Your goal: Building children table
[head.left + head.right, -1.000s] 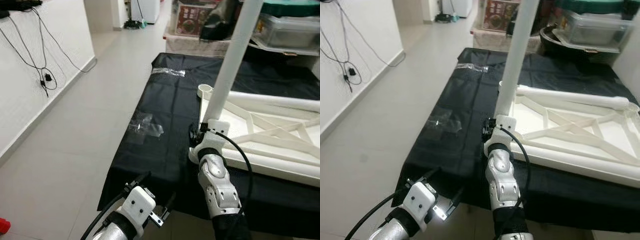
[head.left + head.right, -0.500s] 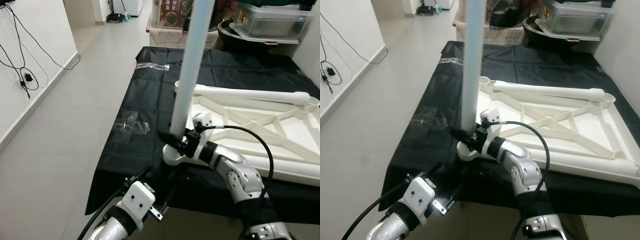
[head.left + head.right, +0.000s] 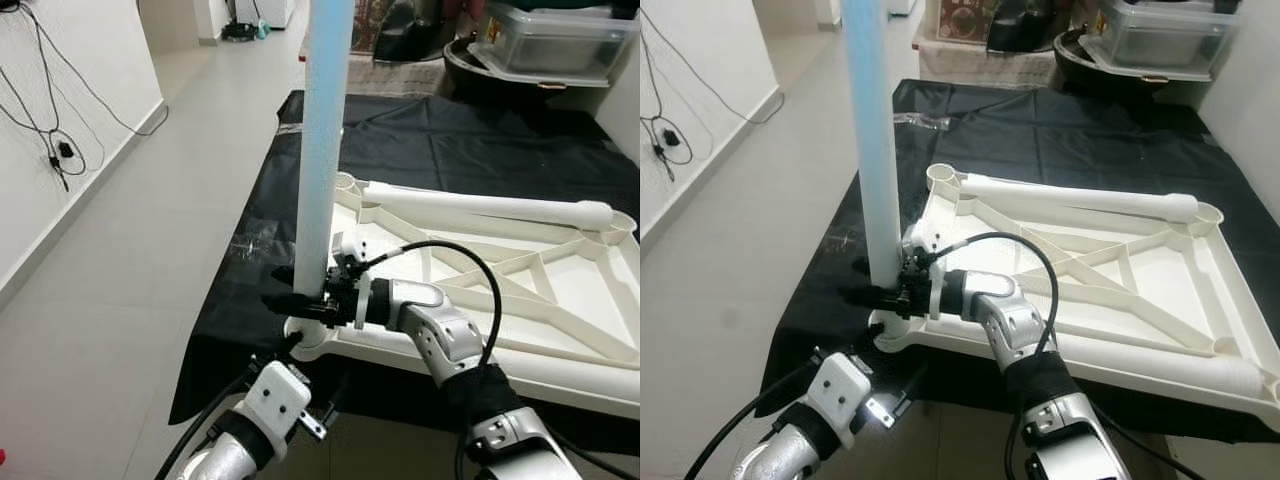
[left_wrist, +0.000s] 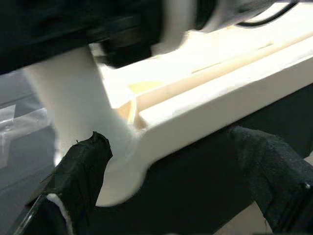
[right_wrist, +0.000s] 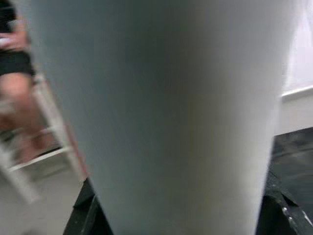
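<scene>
I had the right gripper clamped around the foot of the white table leg, left of centre, its long axis upright over the corner socket of the upturned tabletop. The left gripper, fingers spread and empty, sat just below.

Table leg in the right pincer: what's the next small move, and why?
Probably turn the table leg to screw it into the corner socket of the upturned tabletop. The right pincer grips it near its base, upright, with its foot at that socket. Whether it is fully seated cannot be told. The left pincer hovers below the corner, open.
</scene>
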`<state>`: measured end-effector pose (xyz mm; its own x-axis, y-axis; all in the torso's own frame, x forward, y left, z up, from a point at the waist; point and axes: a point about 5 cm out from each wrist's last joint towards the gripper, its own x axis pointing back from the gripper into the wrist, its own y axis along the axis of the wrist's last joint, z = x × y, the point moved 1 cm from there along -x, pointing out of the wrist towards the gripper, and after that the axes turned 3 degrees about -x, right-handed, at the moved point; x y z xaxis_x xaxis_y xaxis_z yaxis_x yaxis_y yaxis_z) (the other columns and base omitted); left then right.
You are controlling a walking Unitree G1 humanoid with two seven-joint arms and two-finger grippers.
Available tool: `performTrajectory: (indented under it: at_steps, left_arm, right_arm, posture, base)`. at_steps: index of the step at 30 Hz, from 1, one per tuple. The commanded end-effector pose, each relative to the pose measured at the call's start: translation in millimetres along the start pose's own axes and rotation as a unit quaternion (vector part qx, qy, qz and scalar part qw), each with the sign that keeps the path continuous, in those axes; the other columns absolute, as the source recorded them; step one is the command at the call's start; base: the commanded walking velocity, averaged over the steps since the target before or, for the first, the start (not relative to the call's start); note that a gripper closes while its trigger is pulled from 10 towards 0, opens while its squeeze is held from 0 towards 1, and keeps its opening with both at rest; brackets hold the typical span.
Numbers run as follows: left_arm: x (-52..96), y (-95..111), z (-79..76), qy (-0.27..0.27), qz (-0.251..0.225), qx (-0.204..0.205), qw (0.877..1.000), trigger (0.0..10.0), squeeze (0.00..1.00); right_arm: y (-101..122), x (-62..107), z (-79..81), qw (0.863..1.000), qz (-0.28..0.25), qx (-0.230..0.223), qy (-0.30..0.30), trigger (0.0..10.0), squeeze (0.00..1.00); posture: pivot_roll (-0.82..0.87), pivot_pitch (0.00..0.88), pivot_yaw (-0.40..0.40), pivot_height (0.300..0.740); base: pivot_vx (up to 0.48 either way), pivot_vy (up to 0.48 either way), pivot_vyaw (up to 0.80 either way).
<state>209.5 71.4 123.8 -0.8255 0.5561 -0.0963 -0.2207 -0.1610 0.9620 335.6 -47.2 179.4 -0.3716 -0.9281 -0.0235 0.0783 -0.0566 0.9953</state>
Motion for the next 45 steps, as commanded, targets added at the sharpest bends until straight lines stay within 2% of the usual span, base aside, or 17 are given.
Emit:
performTrajectory:
  at_steps: [1, 7, 9, 10, 12, 15, 19, 20, 21, 22, 23, 24, 29, 30, 35, 37, 45]
  left_arm:
    - [1.8, -4, -2.6, -0.004, 0.011, 0.006, 1.000, 10.0, 0.00]
    - [2.2, -4, -2.4, -0.004, 0.011, 0.006, 1.000, 10.0, 0.00]
    - [2.5, -4, -2.2, -0.004, 0.010, 0.006, 1.000, 10.0, 0.00]
    - [2.5, -4, -2.2, -0.004, 0.010, 0.006, 1.000, 10.0, 0.00]
    - [2.4, -4, -2.1, -0.003, 0.010, 0.005, 1.000, 10.0, 0.00]
    - [2.4, -4, -2.0, -0.002, 0.009, 0.004, 1.000, 10.0, 0.00]
    - [2.4, -4, -2.1, -0.001, 0.009, 0.003, 1.000, 10.0, 0.00]
    - [2.5, -4, -2.2, -0.001, 0.008, 0.003, 1.000, 10.0, 0.00]
    - [2.5, -4, -2.2, -0.001, 0.008, 0.003, 1.000, 10.0, 0.00]
    - [2.6, -4, -2.4, -0.001, 0.009, 0.003, 1.000, 10.0, 0.00]
    - [2.6, -4, -2.6, -0.001, 0.008, 0.003, 1.000, 10.0, 0.00]
    - [2.7, -4, -2.6, -0.002, 0.008, 0.002, 1.000, 10.0, 0.00]
    - [2.9, -4, -2.3, 0.000, 0.007, 0.001, 1.000, 10.0, 0.00]
    - [3.1, -4, -2.3, 0.001, 0.006, 0.001, 1.000, 10.0, 0.00]
    - [3.3, -4, -2.4, 0.001, 0.006, 0.001, 1.000, 10.0, 0.00]
    - [3.3, -5, -2.6, 0.000, 0.007, 0.001, 1.000, 10.0, 0.00]
    - [3.3, -5, -3.1, -0.002, 0.007, 0.001, 1.000, 10.0, 0.00]
  right_arm:
    - [-9, 5.9, -17.2, 0.993, 0.000, -0.019, -0.115, 0.0, 0.00]
    - [-6, 25.5, -41.9, 0.945, -0.035, -0.013, -0.326, 0.0, 0.00]
    - [-9, 53.8, -51.9, 0.871, -0.046, -0.011, -0.490, 0.0, 0.00]
    - [-9, 53.8, -51.9, 0.871, -0.046, -0.011, -0.490, 0.0, 0.00]
    - [-24, 78.0, -39.0, 0.792, -0.045, -0.024, -0.608, 0.0, 0.00]
    - [-34, 84.7, -26.5, 0.755, -0.044, -0.039, -0.653, 0.0, 0.00]
    - [-38, 80.0, -21.4, 0.747, -0.047, -0.045, -0.661, 0.0, 0.00]
    - [-37, 68.7, -21.2, 0.763, -0.056, -0.050, -0.642, 3.8, 0.00]
    - [-37, 68.7, -21.2, 0.763, -0.056, -0.050, -0.642, 3.8, 0.00]
    - [-36, 62.4, -20.9, 0.777, -0.064, -0.055, -0.624, 10.0, 0.00]
    - [-31, 56.7, -19.9, 0.792, -0.076, -0.042, -0.604, 10.0, 0.00]
    - [-26, 51.4, -18.6, 0.808, -0.091, -0.029, -0.581, 10.0, 1.00]
    - [-13, 42.4, -14.9, 0.839, -0.118, -0.001, -0.532, 10.0, 0.92]
    - [-10, 38.0, -16.3, 0.877, -0.127, -0.019, -0.463, 10.0, 0.00]
    - [-11, 32.4, -16.3, 0.932, -0.122, -0.070, -0.335, 10.0, 0.00]
    - [-14, 35.1, -10.5, 0.977, -0.066, -0.065, -0.193, 10.0, 0.00]
    - [-22, 45.8, 1.0, 0.998, 0.047, -0.046, 0.026, 10.0, 0.00]
  posture:
    - [0.08, 0.139, -0.050, 0.740]
    - [0.07, 0.135, -0.048, 0.740]
    - [0.07, 0.133, -0.049, 0.740]
    - [0.07, 0.133, -0.049, 0.740]
    - [0.08, 0.130, -0.047, 0.740]
    - [0.08, 0.125, -0.049, 0.740]
    - [0.08, 0.120, -0.050, 0.740]
    - [0.08, 0.117, -0.048, 0.740]
    - [0.08, 0.117, -0.048, 0.740]
    - [0.08, 0.115, -0.048, 0.740]
    - [0.08, 0.113, -0.050, 0.740]
    - [0.08, 0.112, -0.050, 0.740]
    - [0.08, 0.112, -0.050, 0.740]
    - [0.08, 0.103, -0.048, 0.740]
    - [0.08, 0.099, -0.047, 0.740]
    - [0.08, 0.096, -0.044, 0.740]
    - [0.08, 0.097, -0.051, 0.740]
  base:
    - [0.000, 0.000, 0.00]
    - [0.000, 0.000, 0.00]
    - [0.000, 0.000, 0.00]
    - [0.000, 0.000, 0.00]
    - [0.000, 0.000, 0.00]
    - [0.000, 0.000, 0.00]
    - [0.000, 0.000, 0.00]
    - [0.000, 0.000, 0.00]
    - [0.000, 0.000, 0.00]
    - [0.000, 0.000, 0.00]
    - [0.000, 0.000, 0.00]
    - [0.000, 0.000, 0.00]
    - [0.000, 0.000, 0.00]
    - [0.000, 0.000, 0.00]
    - [0.000, 0.000, 0.00]
    - [0.000, 0.000, 0.00]
    - [0.000, 0.000, 0.00]
